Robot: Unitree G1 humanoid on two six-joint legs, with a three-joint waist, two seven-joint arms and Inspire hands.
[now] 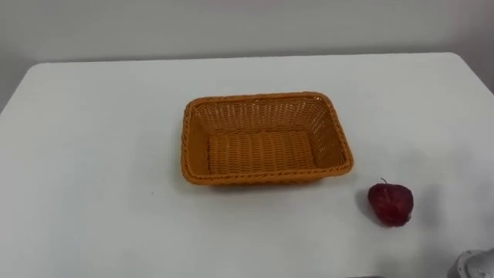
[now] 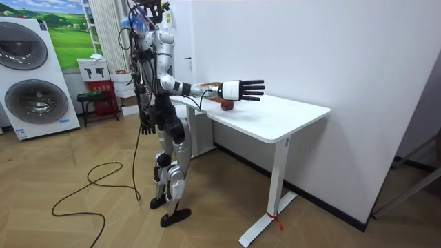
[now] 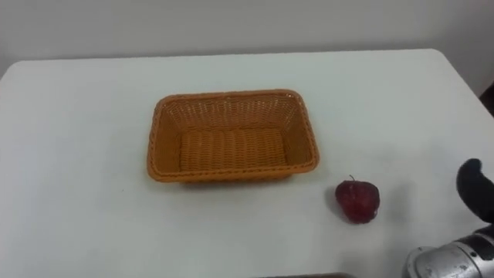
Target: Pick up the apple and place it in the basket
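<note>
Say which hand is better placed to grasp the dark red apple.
Right: the right hand is held out open over the white table near the apple; the left hand hangs beside its hip.

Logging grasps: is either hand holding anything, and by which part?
Nothing is held. The apple lies bare on the table; the right hand hovers open over the table, the left hand hangs at the robot's side.

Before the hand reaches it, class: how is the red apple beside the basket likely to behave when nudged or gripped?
The apple looks round and sits free on the smooth white table, so a nudge would probably roll it. It looks solid and compact, so it should likely keep its shape in a grip.
</note>
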